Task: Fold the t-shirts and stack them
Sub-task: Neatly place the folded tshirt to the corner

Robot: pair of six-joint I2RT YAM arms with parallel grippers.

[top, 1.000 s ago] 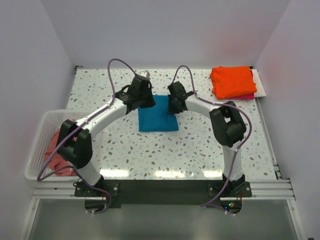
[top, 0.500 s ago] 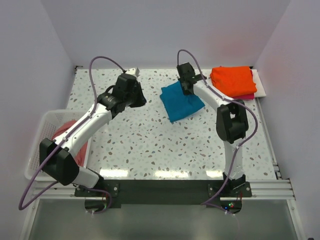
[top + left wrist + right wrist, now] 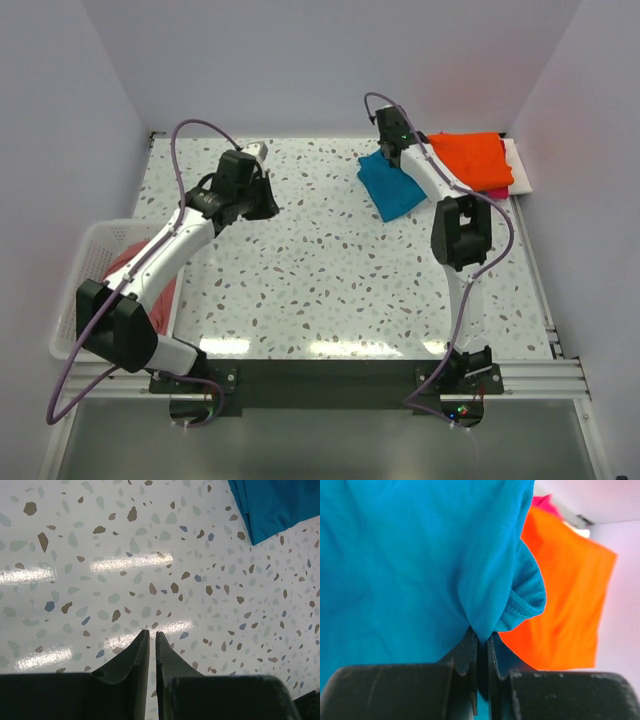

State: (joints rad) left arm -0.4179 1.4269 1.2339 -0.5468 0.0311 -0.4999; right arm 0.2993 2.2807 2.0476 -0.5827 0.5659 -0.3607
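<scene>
Pinching the folded teal-blue cloth t-shirt (image 3: 410,555), the right claw (image 3: 481,645) is clamped tight (thin edge grip). A slip would unfold it.

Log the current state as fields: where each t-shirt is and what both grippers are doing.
teal-blue t-shirt: folded, pinched at one edge by right gripper, far right
orange t-shirt: folded, far-right corner, on top
magenta t-shirt: under the orange one, only an edge shows
salmon-pink t-shirt: bunched in white basket, left edge
left gripper: shut, empty, over bare table
right gripper: shut on teal-blue t-shirt
</scene>
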